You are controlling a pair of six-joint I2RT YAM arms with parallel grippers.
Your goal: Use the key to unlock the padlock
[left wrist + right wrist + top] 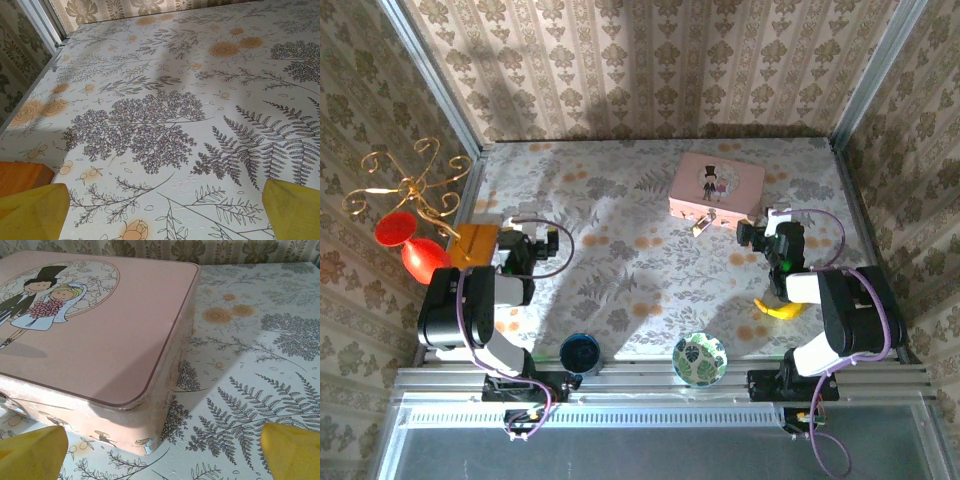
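Damask-papered walls [650,70], fern-printed table [620,270], pink box [717,187] at back; left gripper [165,212], right gripper [165,452] both wide apart.

text: none legible | labels, numbers: none legible | pink box [115,340] lid: bride-and-groom drawing, no lettering made out

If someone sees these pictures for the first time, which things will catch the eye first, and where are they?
First comes the pink box with a cartoon bride and groom on its lid, at the far middle of the table, just ahead of the open right gripper. Next is the gold wire stand with a red vase below it, at the left side of the overhead view. A small yellow thing lies beside the right arm.
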